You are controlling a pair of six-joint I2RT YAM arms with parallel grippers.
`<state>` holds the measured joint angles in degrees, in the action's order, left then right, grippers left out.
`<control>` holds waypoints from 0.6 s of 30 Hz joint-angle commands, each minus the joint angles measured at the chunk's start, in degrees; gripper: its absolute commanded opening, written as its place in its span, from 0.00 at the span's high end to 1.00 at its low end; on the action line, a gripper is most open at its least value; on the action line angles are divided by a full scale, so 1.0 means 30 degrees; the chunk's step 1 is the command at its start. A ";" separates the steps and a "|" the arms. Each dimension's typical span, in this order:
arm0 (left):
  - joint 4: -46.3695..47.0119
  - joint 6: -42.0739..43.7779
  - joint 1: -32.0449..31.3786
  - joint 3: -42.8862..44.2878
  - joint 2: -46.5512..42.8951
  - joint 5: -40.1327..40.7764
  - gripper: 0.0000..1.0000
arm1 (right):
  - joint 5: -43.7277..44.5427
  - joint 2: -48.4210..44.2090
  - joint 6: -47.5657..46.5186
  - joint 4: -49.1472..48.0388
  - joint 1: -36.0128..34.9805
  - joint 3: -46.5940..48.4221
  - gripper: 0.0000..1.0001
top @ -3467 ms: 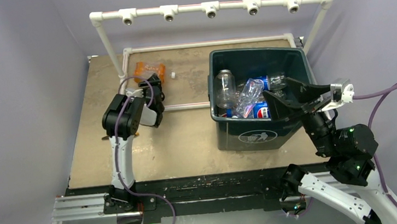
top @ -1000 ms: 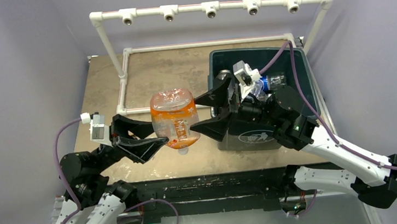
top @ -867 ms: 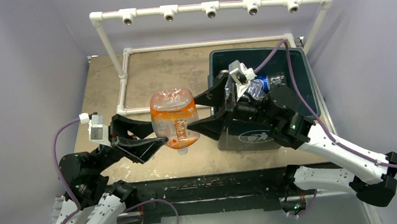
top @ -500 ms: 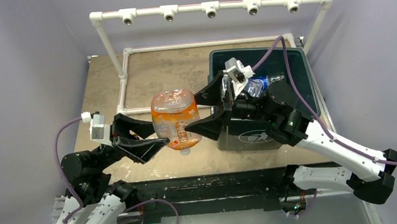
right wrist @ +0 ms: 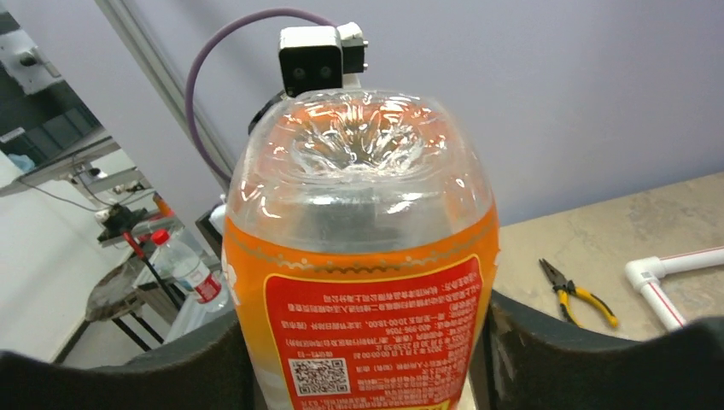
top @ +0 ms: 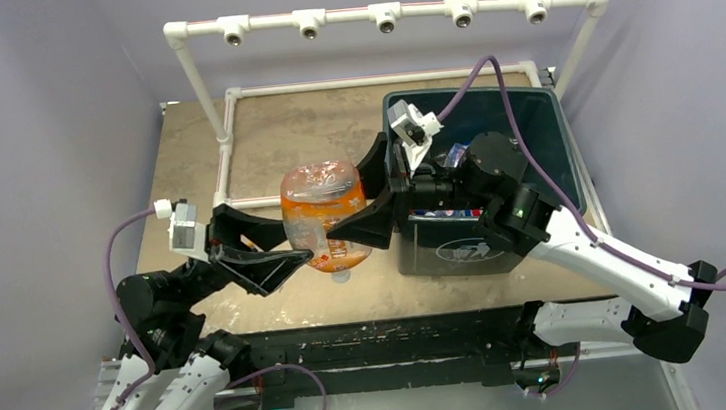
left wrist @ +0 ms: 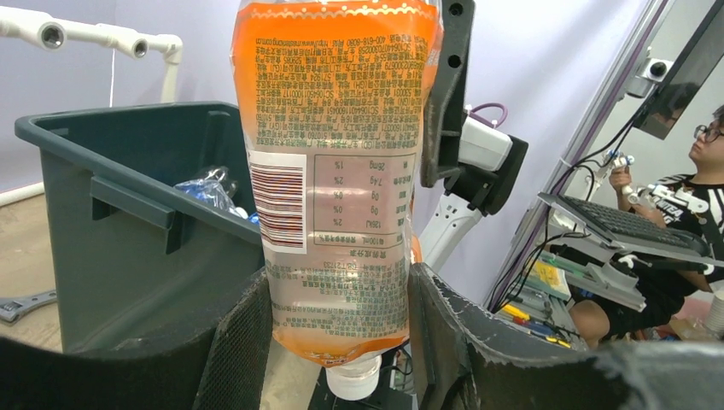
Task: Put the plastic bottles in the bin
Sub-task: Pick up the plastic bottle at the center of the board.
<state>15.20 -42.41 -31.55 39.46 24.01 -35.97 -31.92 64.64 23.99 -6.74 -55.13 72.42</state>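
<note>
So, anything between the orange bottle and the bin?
Nothing loose. The orange bottle hangs cap-down just left of the bin; between them is only the right gripper, closing on it from the bin side, its arm lying across the bin's opening. The bin's wall appears to rise above the cap.

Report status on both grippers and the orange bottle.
Left gripper shut on orange bottle, cap down. Right gripper closing on its middle. Bottle airborne beside bin, not over it. Only the right gripper between them.

White pipe frame (top: 346, 16) on tan table (top: 282, 137); yellow-handled pliers (right wrist: 570, 293) near pipe.
</note>
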 commanded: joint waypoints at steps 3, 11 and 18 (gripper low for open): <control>-0.1095 0.0772 -0.0059 0.0908 0.0168 0.0761 0.81 | -0.1094 0.0123 0.0299 0.0038 -0.0020 0.0903 0.55; -0.3681 0.2027 -0.0052 0.1207 -0.1024 0.4463 0.11 | -0.0506 -0.2140 0.0308 -0.2064 -0.0050 -0.0121 0.72; -0.4540 0.2756 -0.0057 0.0758 -0.2332 0.6346 0.08 | 0.5111 -0.6369 -0.2699 -0.4334 -0.0033 -0.2560 0.76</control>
<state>4.36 -37.10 -31.79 41.87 18.35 -22.63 -26.89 51.18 22.26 -12.23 -55.13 65.32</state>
